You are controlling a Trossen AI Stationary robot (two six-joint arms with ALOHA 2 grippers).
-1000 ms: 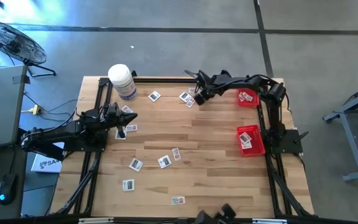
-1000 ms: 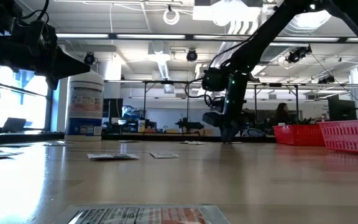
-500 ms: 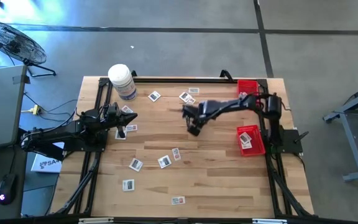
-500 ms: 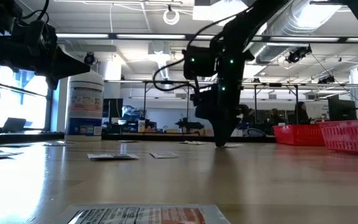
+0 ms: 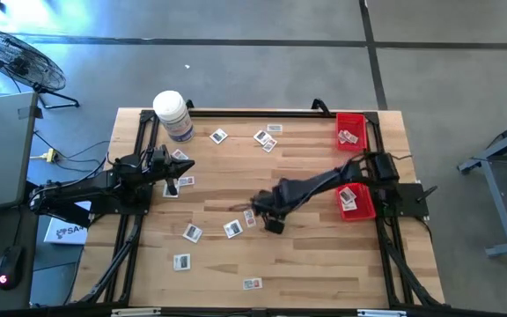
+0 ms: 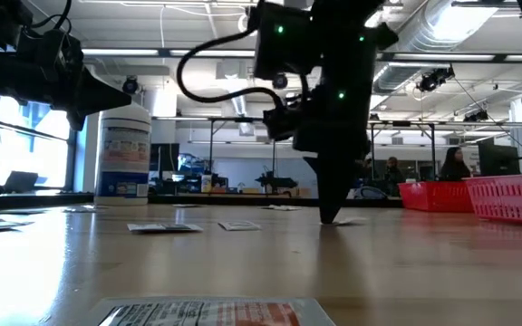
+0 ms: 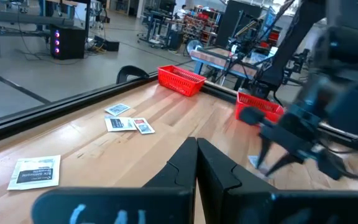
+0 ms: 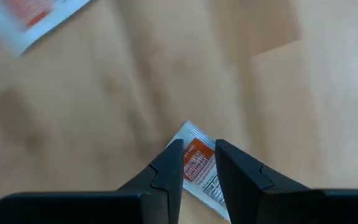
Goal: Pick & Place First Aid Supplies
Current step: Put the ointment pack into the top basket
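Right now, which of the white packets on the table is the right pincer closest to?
The packet at mid-table, just right of the pair near the table's centre. The right pincer is just right of it, with another packet held between its fingers. All other packets on the table lie clear of it.

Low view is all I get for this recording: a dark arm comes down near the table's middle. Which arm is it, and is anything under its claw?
Observer: It is the right arm. From above, the right claw is over the middle of the wooden table.
Operator: Is it gripping something?
Observer: Yes, a packet is pinched. In the right wrist view its fingers stand apart on either side of a small flat white packet with orange print, which they hold.
Operator: And the left claw?
Observer: The left claw is shut with nothing in it, near the table's left edge.
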